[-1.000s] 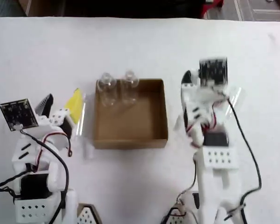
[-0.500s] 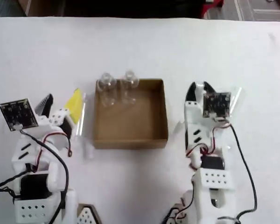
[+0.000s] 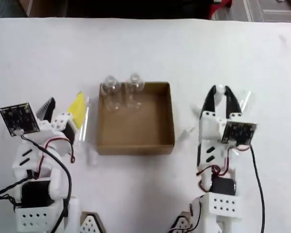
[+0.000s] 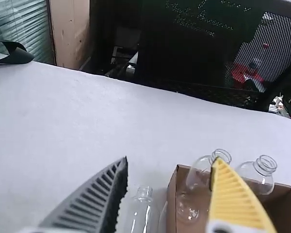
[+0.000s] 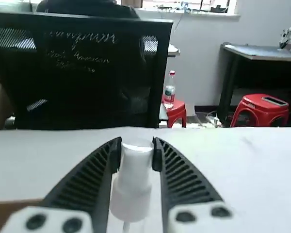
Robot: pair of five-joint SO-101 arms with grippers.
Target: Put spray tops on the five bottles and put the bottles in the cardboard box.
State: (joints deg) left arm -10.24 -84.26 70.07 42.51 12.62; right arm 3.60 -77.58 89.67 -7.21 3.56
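A: Where is the cardboard box (image 3: 136, 147)?

B: In the middle of the high view, on the white surface (image 3: 145, 48). A first bottle (image 3: 110, 92) and a second bottle (image 3: 134, 90) stand side by side in its upper left corner. Their mouths are open.

A: Where is the right tool (image 3: 221, 91)?

B: It sits to the right of the box, a little apart from it, and points up the frame. Its two black fingers are shut tight on a white spray top (image 5: 135, 174). They squeeze it by the head.

A: And the left tool (image 3: 64, 101)?

B: It is to the left of the box. It is wide open. One finger is grey and one is yellow.

A: Is something near it?

B: Yes. A third bottle (image 3: 86, 127), a clear one, lies on the surface just beside the box's left wall. In the left wrist view it seems to lie under the gap between the fingers, but I can't tell if the yellow finger touches it.
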